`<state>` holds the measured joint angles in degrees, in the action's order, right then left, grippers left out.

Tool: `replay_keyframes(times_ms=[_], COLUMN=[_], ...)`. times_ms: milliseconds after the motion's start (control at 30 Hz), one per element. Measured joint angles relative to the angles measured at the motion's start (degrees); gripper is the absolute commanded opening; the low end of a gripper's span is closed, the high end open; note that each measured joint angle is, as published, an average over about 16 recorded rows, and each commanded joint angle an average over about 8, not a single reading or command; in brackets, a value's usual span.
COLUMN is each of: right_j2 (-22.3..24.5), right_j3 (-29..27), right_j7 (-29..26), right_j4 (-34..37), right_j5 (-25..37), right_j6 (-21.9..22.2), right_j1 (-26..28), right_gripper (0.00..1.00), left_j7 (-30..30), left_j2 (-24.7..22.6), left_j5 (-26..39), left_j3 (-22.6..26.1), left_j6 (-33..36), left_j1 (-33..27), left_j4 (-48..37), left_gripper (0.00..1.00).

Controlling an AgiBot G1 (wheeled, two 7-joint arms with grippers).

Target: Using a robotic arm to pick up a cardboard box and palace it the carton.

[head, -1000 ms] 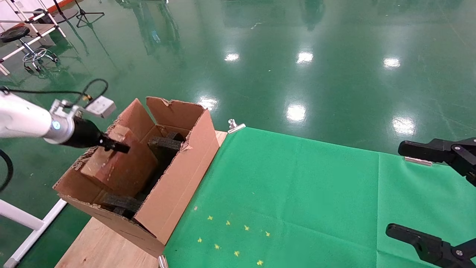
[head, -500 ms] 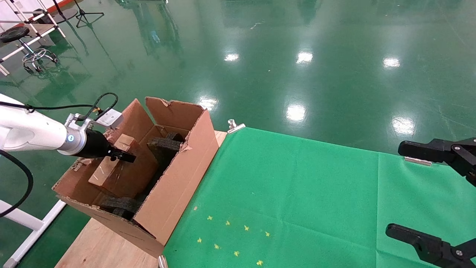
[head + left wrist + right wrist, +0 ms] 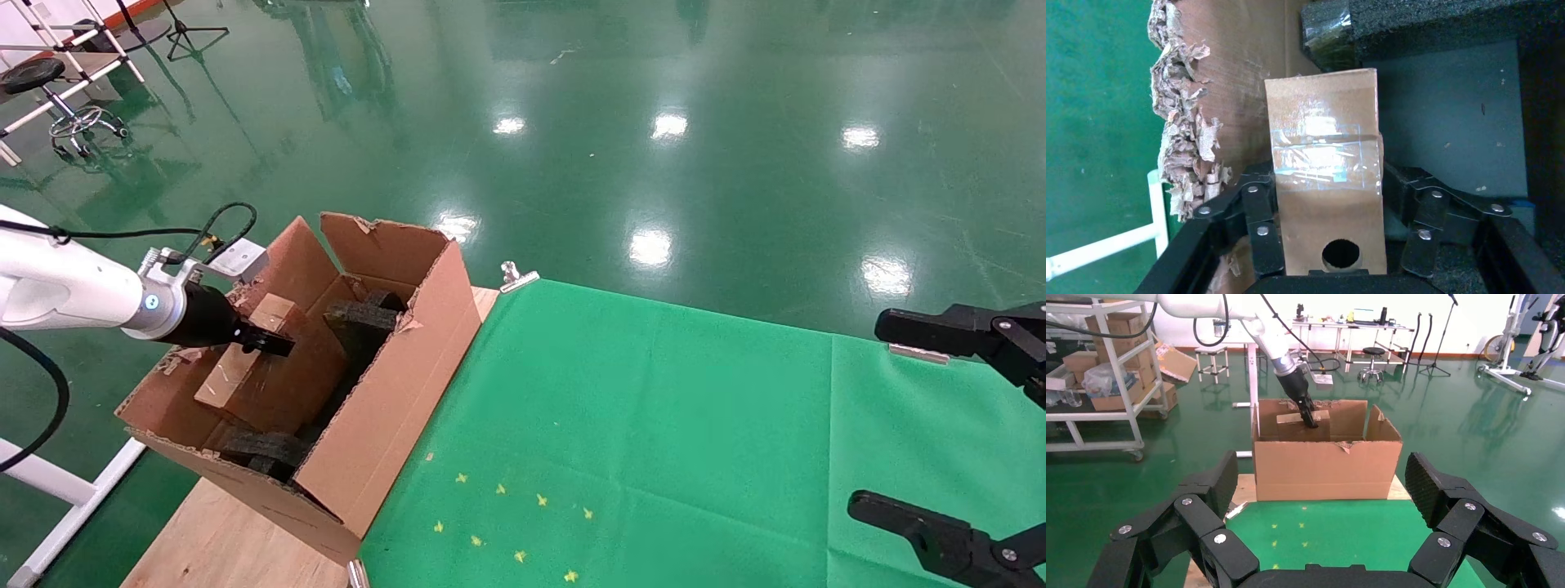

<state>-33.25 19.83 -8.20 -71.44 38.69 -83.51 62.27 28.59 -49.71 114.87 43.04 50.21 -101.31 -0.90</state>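
The robotic arm's left gripper [image 3: 274, 343] is opening around the cardboard box [image 3: 270, 384] and leaves it standing inside the left half of the carton [image 3: 409, 384]. In the left wrist view the black fingers [image 3: 1260, 214] are on both sides of the taped box [image 3: 1324, 159], with its round hole next to the gripper's palm. The box stands between the carton's ragged wall [image 3: 1187, 141] and the black foam [image 3: 1425, 24]. The right gripper [image 3: 891, 425] is open and empty over the green cloth at the right edge. The right wrist view shows the carton [image 3: 1327, 468] and the box [image 3: 1291, 417] from the side.
The carton stands on the wooden tabletop [image 3: 221, 539] at the left end. A green cloth [image 3: 654, 425] with small yellow stars covers the rest, held by a metal clip [image 3: 519, 278]. Black foam blocks [image 3: 359, 314] sit at the carton's two ends. A white frame [image 3: 73, 498] stands left of the table.
The left gripper has lowered the cardboard box deeper into the carton and tipped it more upright; in the last half second it has barely moved. The right gripper has not moved.
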Motion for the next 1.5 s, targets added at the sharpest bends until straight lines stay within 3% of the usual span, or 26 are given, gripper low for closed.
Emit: replay_keyframes(times_ms=[467,1033,1500], right_j2=[0.0,0.0,0.0], right_j3=[0.0,0.0,0.0], right_j7=[0.0,0.0,0.0], right_j4=[0.0,0.0,0.0], right_j5=[0.0,0.0,0.0], right_j6=[0.0,0.0,0.0], right_j1=[0.0,0.0,0.0], right_gripper=[1.00,1.00,1.00], left_j7=[-1.3,-5.8,-6.8], left_j2=[1.0,6.9,7.7], left_j5=[-1.0,-8.7,-14.1], left_j3=[-0.8,-5.9,-7.8], left_j6=[1.4,10.8,13.3], left_j1=[-2.1,-9.1,-5.4], left_j4=[1.7,11.1,16.6], left_gripper=[1.00,1.00,1.00])
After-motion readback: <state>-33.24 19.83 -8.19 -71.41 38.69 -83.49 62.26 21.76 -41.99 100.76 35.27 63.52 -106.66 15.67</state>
